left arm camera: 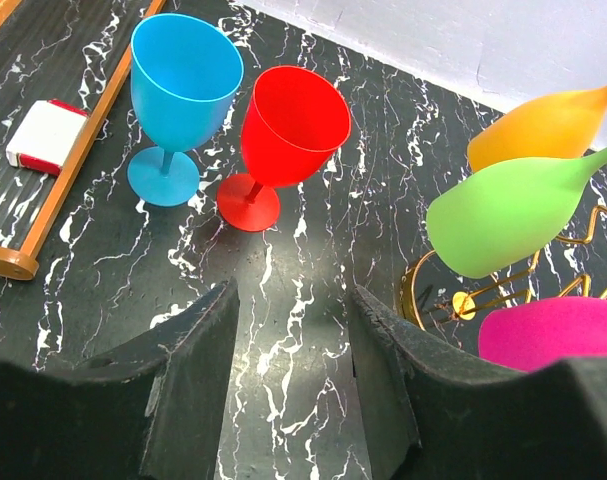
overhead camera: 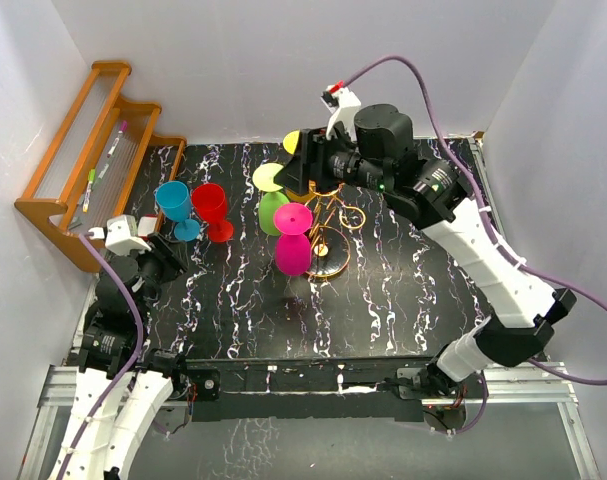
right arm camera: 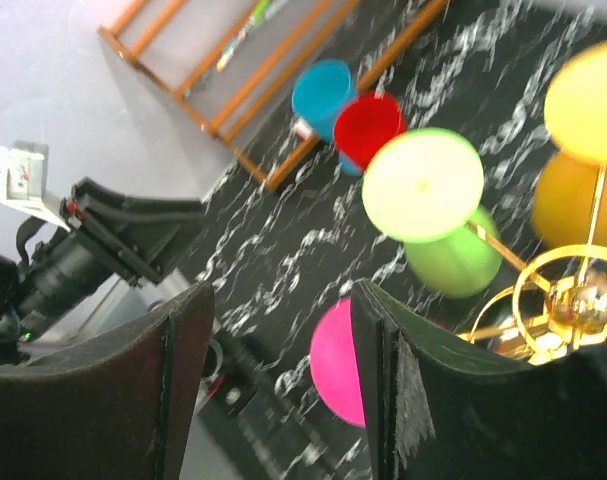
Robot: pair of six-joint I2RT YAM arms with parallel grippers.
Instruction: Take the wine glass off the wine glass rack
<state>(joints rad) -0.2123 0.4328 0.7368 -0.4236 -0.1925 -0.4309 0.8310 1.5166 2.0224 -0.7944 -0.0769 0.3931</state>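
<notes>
Right gripper: jaws apart, nothing between them, table and part of the pink glass showing through the gap, so I log it as released. It hangs over the far side of the rack, above the hung glasses. Three glasses hang from the rack arms, bowls down and tilted outward.

Green glass: in the wrist view its round foot sits just ahead of the fingertips, a bit toward the right-hand finger and apart from both. Its bowl tilts away below the foot.

Pink glass: the round foot shows in the gap, partly hidden behind the right-hand finger.

Yellow glass: well off to the right of the fingers, beside the rack post. In the top view the gripper covers part of its foot. I cannot tell if they touch.

Left gripper: also released, jaws apart and empty, bare table between them. Red glass stands upright straight ahead of it. Blue glass stands just beside the red one, ahead and left. Both are on the table, off the rack. The rack and its glasses lie ahead and right of this gripper, with the green bowl ahead-right and the pink bowl just beside the right-hand finger at the view's edge. Shelf sits off to its left, against the wall.
</notes>
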